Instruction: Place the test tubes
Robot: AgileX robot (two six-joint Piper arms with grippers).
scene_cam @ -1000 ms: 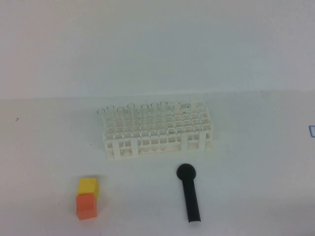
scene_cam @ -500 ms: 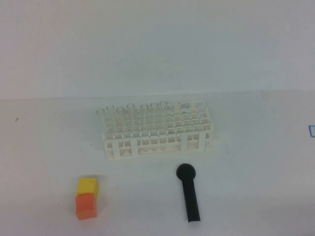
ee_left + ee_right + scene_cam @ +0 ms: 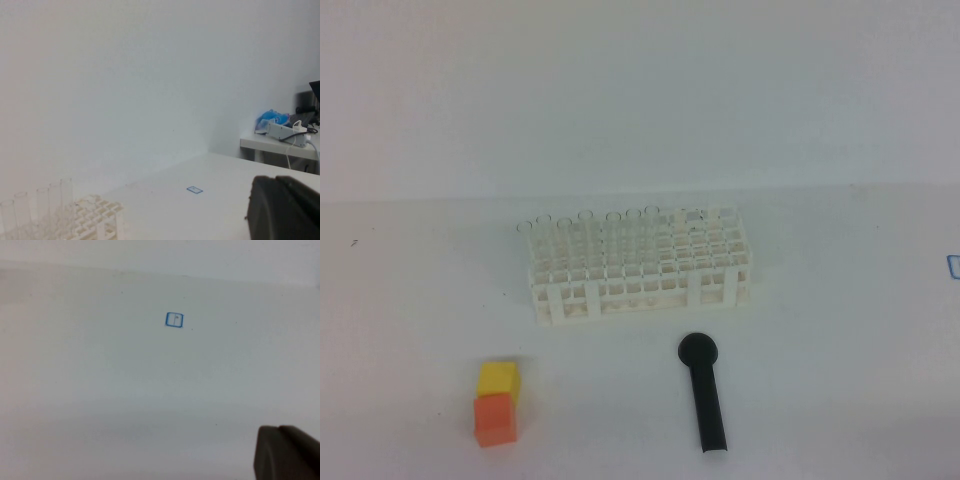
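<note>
A white test tube rack [image 3: 638,290] stands in the middle of the table. Several clear test tubes [image 3: 585,235] stand upright in its left and rear holes; its right part holds none that I can see. The left wrist view shows the tubes [image 3: 55,205] and a corner of the rack [image 3: 97,215] from the side. Neither arm appears in the high view. My left gripper [image 3: 275,177] shows only as a dark tip over bare table, shut and empty. My right gripper [image 3: 278,426] is likewise shut, holding nothing, far from the rack.
A black scoop-like tool [image 3: 703,395] lies in front of the rack. A yellow block [image 3: 498,377] and an orange block [image 3: 496,417] sit at the front left. A small blue square mark [image 3: 174,319] is on the table's right. A side table with a power strip [image 3: 282,132] stands beyond.
</note>
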